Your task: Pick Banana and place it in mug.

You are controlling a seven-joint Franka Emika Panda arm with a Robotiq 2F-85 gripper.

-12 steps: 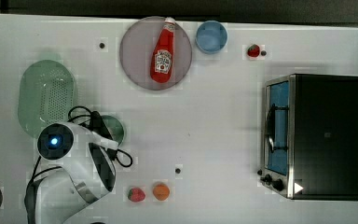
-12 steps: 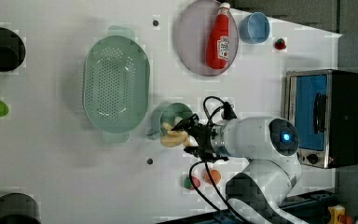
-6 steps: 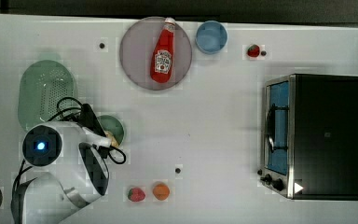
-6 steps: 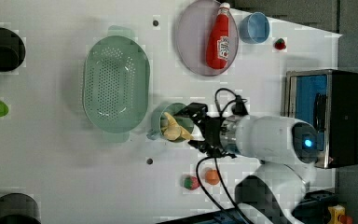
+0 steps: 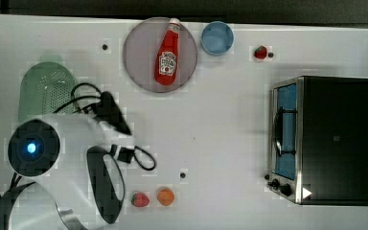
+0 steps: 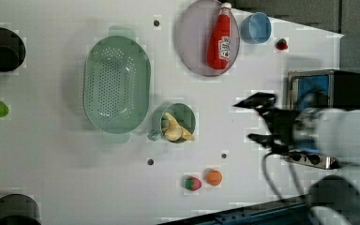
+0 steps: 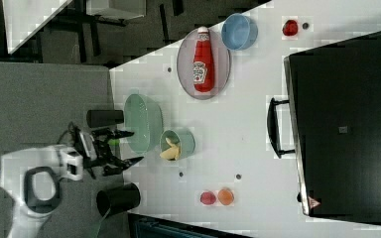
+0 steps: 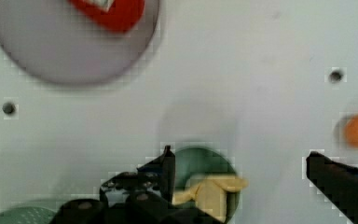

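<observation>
The Banana lies inside the mug, its pale cream-yellow body resting against the wall and one tip poking out over the rim on the side nearest the strawberry and the orange ball in the left view. In the right view the Banana sits the same way in the mug, leaning over the edge, and the wrist view shows the Banana filling much of the mug mouth.

The mug stands on the white tabletop just beside the green perforated basket; whether the two touch cannot be told. On the other side of the mug, near it, lie a red strawberry and an orange ball, side by side.

The tool hangs apart from the mug, towards the left view's right, its two dark fingers spread wide with nothing between them. In the right view the tool is also spread and empty, at the right view's left of the mug. The wrist view has one finger in front of the mug and the other well off to the side.

Farther away, a ketchup bottle lies on a round grey plate, with a light-blue cup just beside the plate and a second strawberry beyond it. A toaster oven stands at the top view's right.
</observation>
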